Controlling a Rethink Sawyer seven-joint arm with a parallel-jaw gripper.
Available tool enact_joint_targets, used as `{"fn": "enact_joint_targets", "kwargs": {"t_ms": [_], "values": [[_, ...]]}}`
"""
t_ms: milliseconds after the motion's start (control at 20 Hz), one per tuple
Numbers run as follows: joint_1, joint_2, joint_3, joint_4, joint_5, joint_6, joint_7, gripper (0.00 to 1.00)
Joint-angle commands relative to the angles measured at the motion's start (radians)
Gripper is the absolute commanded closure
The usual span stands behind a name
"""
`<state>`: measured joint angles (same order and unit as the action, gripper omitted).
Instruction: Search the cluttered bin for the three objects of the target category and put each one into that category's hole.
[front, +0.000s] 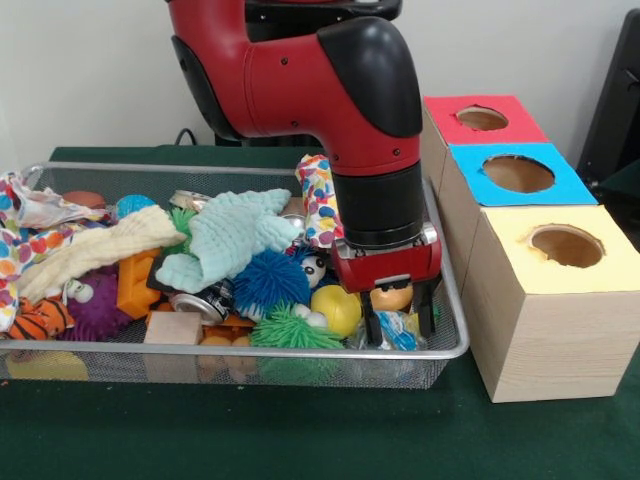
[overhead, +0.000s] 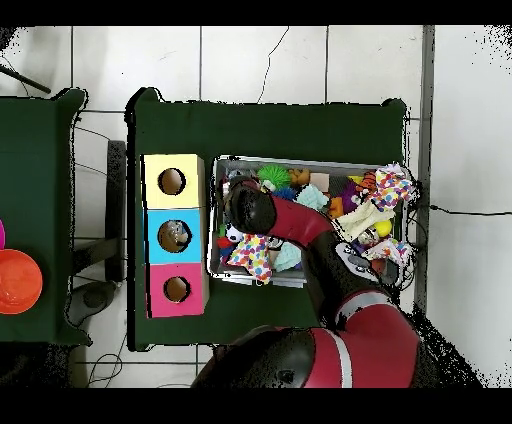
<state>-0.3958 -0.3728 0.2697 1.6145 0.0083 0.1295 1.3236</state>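
In the front view we count three boxes at right, one hole each: red box (front: 484, 120), blue box (front: 515, 174), yellow box (front: 563, 250); the wire bin (front: 452, 345) fills lower left, holding one blue spiky ball (front: 270, 281), two green spiky balls, one yellow ball (front: 337, 308), one mint cloth (front: 240, 232); the gripper (front: 400, 322) is sunk in the bin's right end, fingers apart around small toys; we read no writing. Overhead, the same three boxes stand left of the bin (overhead: 300, 163); the arm (overhead: 300, 225) covers the gripper.

Three holed boxes (front: 520, 230) stand beside the gripper (front: 400, 325); under it, one wire bin (front: 455, 345); two spiky balls (front: 270, 282) alongside.
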Motion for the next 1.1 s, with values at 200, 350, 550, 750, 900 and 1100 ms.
{"fn": "enact_joint_targets", "kwargs": {"t_ms": [200,350,550,750,900,1100], "values": [[-0.033,0.011,0.069,0.079,-0.059,-0.047,0.151,0.0],[-0.035,0.006,0.075,0.081,-0.058,-0.039,0.151,0.0],[-0.035,0.018,0.08,0.06,-0.056,-0.028,0.142,0.0],[-0.035,0.026,0.081,0.057,-0.062,-0.033,0.137,0.0],[-0.027,0.024,0.074,0.056,-0.065,-0.04,0.139,0.0],[-0.01,0.025,0.056,0.049,-0.07,-0.05,0.139,0.0]]}}
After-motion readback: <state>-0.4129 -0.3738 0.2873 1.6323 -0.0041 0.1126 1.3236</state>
